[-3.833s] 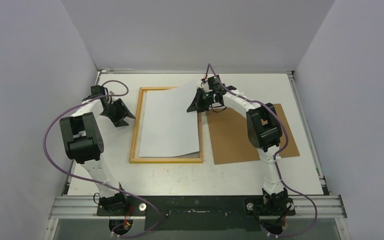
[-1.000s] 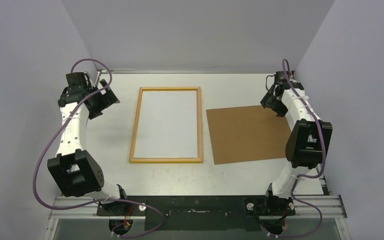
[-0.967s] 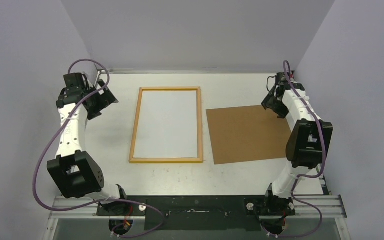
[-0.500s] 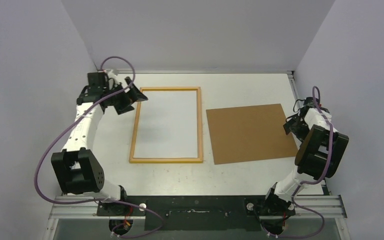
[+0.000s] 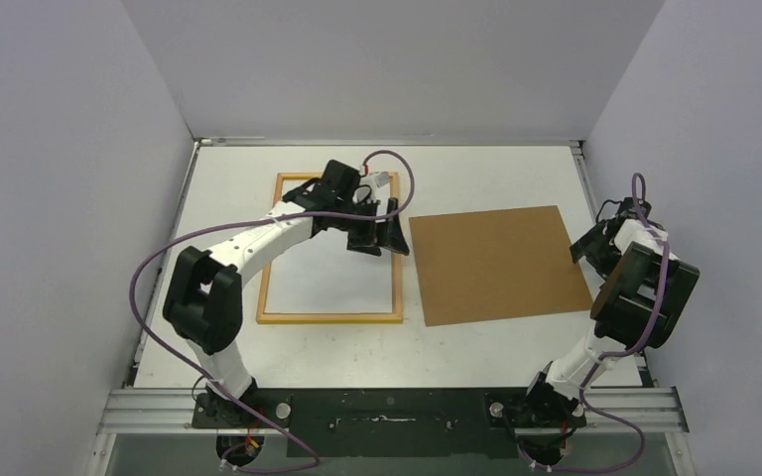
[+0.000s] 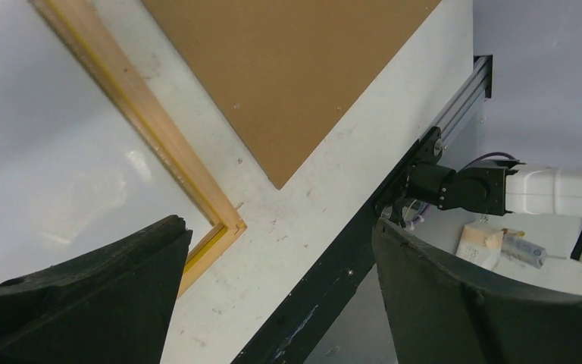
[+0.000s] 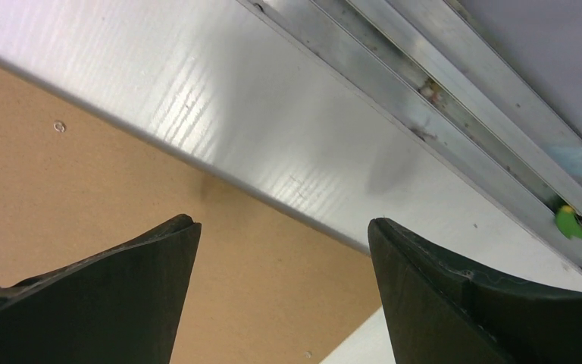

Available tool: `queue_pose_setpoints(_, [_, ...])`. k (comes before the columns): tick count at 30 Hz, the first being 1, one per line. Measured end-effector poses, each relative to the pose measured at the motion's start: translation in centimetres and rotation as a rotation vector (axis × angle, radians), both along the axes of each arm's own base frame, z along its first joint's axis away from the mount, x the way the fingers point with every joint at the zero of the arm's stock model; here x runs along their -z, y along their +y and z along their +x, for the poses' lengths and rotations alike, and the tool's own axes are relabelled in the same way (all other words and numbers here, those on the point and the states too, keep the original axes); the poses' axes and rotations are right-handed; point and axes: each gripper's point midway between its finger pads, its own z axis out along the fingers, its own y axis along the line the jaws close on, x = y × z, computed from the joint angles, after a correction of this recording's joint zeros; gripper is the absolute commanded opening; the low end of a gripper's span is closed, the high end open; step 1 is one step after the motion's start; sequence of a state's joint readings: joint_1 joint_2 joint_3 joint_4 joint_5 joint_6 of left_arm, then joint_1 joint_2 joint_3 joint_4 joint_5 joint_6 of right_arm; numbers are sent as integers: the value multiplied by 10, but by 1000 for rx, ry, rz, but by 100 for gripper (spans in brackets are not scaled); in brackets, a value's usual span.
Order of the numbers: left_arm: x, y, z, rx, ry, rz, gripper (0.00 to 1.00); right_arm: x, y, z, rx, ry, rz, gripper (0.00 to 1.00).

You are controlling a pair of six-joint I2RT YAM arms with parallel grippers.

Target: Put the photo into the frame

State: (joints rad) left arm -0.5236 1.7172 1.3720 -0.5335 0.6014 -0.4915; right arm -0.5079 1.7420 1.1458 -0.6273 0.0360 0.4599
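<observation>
Left gripper (image 6: 276, 222) hangs wide open, empty, over the middle of the right edge of the frame (image 6: 140, 114); white photo (image 6: 38, 152) inside it, brown board (image 6: 288, 68) to its right

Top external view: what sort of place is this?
Probably a lab robot test cell: plain grey partition walls on three sides, flat white tabletop, silver aluminium rail at the near edge.

A brown backing board (image 5: 496, 263) lies flat on the right half of the white counter (image 5: 357, 347), slightly askew, its far right corner near the counter's right edge. A metal rail (image 7: 455, 83) borders that edge, with a small green thing (image 7: 568, 222) in its channel.
</observation>
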Motion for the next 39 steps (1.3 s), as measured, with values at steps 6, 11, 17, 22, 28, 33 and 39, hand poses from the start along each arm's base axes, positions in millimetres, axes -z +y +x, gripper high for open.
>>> queue_pose_setpoints(6, [19,-45,-22,130,-18,56,89,11,-5,-1,19,-27,36,83])
queue_pose_setpoints(11, [31,-60,-28,166,-31,114,89,18,-6,-10,71,-25,51,82])
queue_pose_setpoints(17, [69,-59,-20,79,52,247,89,19,2,-27,179,-40,55,78])
queue_pose_setpoints(22, [102,-55,-30,-1,153,370,89,20,15,-50,258,-11,70,77])
queue_pose_setpoints(28, [107,-70,-53,-39,214,395,79,20,17,-53,270,-8,71,76])
queue_pose_setpoints(33, [111,-73,-56,-97,195,436,73,20,18,-55,270,-12,69,76])
queue_pose_setpoints(39, [106,-73,-50,-157,186,434,69,20,18,-56,270,-10,69,76])
